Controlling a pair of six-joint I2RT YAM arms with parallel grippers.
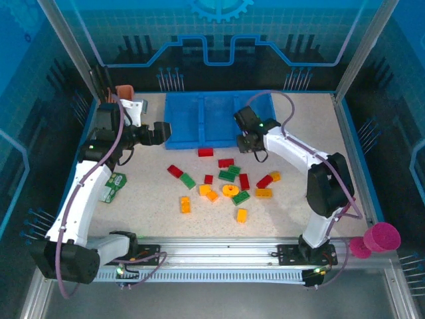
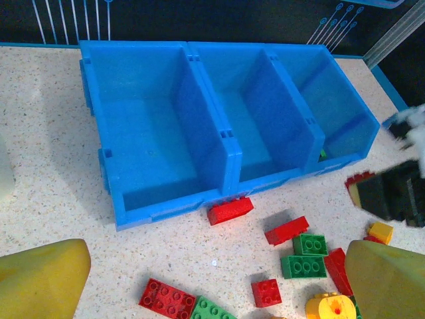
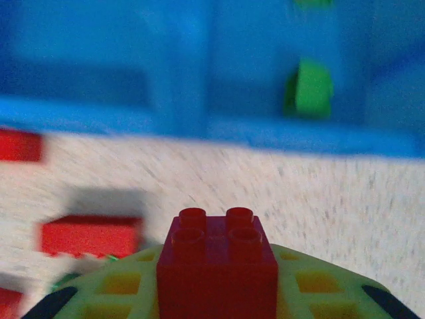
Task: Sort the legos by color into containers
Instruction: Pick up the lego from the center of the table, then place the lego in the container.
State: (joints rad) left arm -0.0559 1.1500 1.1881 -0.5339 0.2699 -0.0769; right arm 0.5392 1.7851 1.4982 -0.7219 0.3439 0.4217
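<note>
- The right end effector [image 1: 248,142] is pinching a red brick [image 3: 219,266] between its pale green fingers [image 3: 119,289], with the brick's four studs facing up.
- It is hanging just in front of the near wall of the blue tray [image 1: 182,126], toward the tray's right-hand end.
- The left end effector [image 1: 161,131] is holding nothing. Its yellow fingers [image 2: 40,279] are standing spread as wide as they go, just beside the tray's left end.
- The tray is sitting at the far side of the surface [image 1: 153,199], and a green brick [image 3: 312,88] is lying in its right-hand compartment.
- The other bricks [image 1: 226,179] are lying loose on the surface in front of the tray. Among them a long red brick [image 2: 230,209] is touching the tray's near wall, and a round yellow piece [image 1: 230,191] is lying farther forward.
- The right wrist view is blurring everything beyond the held brick, and the frame's bottom edge is cutting off the brick's lower part and the finger ends.
- The held brick is not touching the surface.
- In the left wrist view, the right end effector is showing as a dark smear at the right edge.
</note>
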